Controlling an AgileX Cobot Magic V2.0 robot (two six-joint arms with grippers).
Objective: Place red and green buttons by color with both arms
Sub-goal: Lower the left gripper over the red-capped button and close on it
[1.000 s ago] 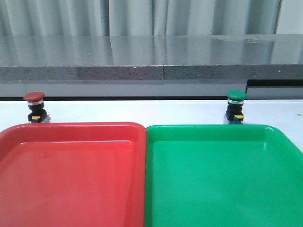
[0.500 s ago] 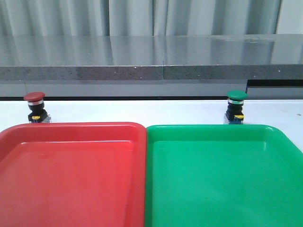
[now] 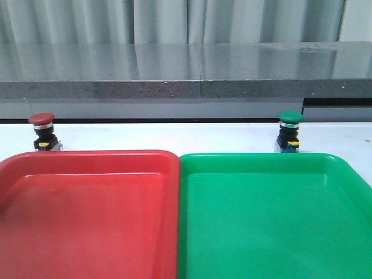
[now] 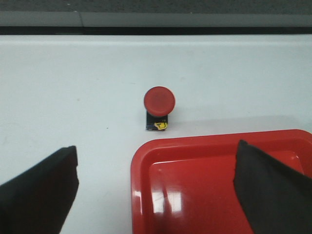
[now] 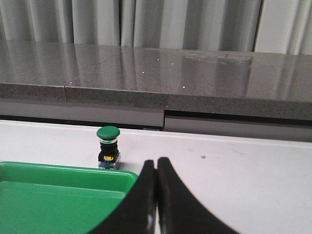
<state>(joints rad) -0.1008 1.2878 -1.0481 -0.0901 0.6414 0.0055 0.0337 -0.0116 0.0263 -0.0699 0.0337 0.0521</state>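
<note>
Nothing was sorted yet: the red button stood on the table at mid-left beyond the red tray, the green button at mid-right beyond the green tray; left gripper jaws gaped wide, right gripper jaws pressed together, both empty

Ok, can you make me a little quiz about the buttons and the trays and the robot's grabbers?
1. True or false: the red button is already lying inside the red tray.
2. Which gripper has its fingers pressed together: A) the left gripper or B) the right gripper?
3. Fill in: the green button stands upright on the white table, just behind the ______ tray.

Key
1. False: it stands on the table behind the tray's far edge.
2. B: the left one's fingers are spread wide apart.
3. green
</note>
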